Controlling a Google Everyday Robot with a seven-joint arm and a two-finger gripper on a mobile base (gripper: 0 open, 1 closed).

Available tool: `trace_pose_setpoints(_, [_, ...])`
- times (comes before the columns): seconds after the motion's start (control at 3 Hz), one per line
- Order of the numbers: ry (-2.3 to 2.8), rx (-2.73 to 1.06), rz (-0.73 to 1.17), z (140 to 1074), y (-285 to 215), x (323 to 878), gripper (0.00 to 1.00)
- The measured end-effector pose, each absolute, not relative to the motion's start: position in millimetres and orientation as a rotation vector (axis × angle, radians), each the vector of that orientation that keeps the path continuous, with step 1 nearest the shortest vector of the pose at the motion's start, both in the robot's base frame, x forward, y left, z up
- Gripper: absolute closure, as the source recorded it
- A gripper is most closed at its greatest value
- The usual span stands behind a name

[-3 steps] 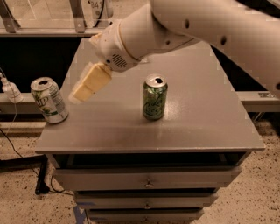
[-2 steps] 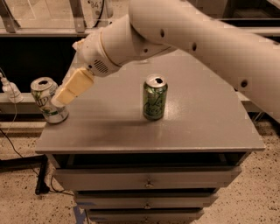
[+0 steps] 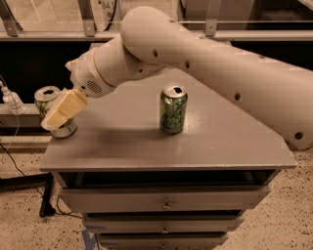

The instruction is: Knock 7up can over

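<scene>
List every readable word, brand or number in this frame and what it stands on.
"94", as far as it reads, on the pale panel behind the table.
On the green can: cursive script, too blurred to read.
On the 7up can: lettering unreadable, largely covered by the gripper at the table's left edge.

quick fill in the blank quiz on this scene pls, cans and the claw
1. The 7up can stands ____ near the left edge of the table.
2. The claw is at the 7up can, well to the left of the ____ can in the middle of the table.
3. The number of cans on the table is ____.

Missing words: upright; green; two
</scene>
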State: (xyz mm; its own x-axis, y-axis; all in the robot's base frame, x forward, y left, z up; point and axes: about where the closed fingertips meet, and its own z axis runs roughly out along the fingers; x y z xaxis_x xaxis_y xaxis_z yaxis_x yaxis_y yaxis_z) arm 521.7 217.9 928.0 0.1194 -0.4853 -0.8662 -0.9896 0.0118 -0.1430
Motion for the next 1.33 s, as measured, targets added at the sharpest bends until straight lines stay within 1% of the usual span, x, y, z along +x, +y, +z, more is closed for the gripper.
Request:
trace_pose_setpoints(1.0, [1.507, -1.573, 0.849, 904.2, 239.3, 522.0, 0.00])
trace_pose_setpoints(1.33, [1.523, -1.560, 0.855, 897.4, 237.7, 523.8, 0.16])
